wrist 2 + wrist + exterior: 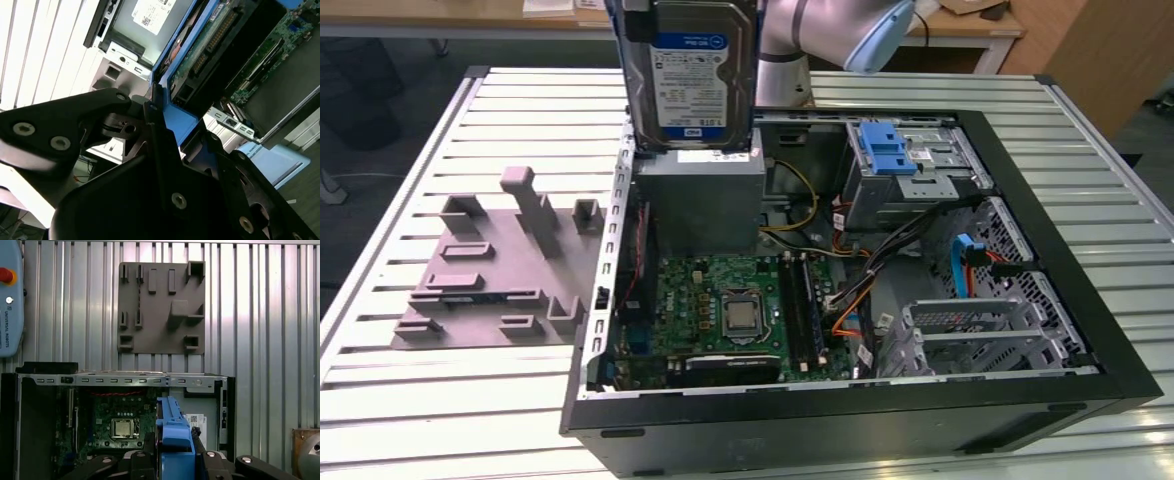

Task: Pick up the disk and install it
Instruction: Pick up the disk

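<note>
Black pincer (174,462) fingers sit clamped on the blue bracket of the disk (172,427), one finger to each side of it, in both wrist views. In the second wrist view the pincer (167,127) grips the bracket's edge, and the disk (184,122) shows its green circuit-board side beyond the fingers.

In the exterior view the disk (700,80) hangs upright, white-and-blue label facing the camera, blue bracket along its sides. Its lower edge is just over the grey power-supply box (700,200); whether the two touch I cannot tell. Behind the disk rises the pale arm (834,40).

The power-supply box sits inside the open computer case (1067,330), toward the exterior view's left. Next to it, nearer the camera, lies the green motherboard (727,310) with its bare processor. Toward the exterior view's right, well apart from the disk, stands a metal drive cage with a blue latch (894,150), and a blue cable (970,265) runs nearby.

The case lies on a slatted metal surface (400,400). Beside the case, on the exterior view's left, rests a grey fixture plate (480,270) with raised blocks, also seen in the first wrist view (160,310) beyond the case wall. A pale blue pendant with a red button (10,300) lies at the edge of that view.
</note>
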Action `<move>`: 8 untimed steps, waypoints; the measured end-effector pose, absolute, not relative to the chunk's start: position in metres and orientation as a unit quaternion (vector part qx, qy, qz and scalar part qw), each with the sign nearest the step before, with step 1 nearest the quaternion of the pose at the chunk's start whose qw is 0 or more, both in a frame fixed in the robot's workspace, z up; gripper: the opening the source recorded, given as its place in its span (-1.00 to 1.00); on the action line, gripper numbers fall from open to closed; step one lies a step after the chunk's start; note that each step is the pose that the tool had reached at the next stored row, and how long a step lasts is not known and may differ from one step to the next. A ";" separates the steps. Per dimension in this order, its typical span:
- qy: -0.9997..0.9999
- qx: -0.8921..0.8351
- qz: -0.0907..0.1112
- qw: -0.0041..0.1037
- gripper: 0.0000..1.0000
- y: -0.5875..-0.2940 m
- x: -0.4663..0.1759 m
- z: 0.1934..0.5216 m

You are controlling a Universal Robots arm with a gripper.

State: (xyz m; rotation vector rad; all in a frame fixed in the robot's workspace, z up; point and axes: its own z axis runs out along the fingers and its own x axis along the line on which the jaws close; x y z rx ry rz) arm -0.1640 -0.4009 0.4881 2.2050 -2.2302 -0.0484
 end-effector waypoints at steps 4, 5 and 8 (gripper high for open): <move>-0.711 0.703 -0.016 0.002 -0.27 -0.404 -0.159 0.488; -0.711 0.703 -0.016 0.002 -0.27 -0.406 -0.159 0.488; -0.711 0.703 -0.016 0.002 -0.27 -0.412 -0.156 0.488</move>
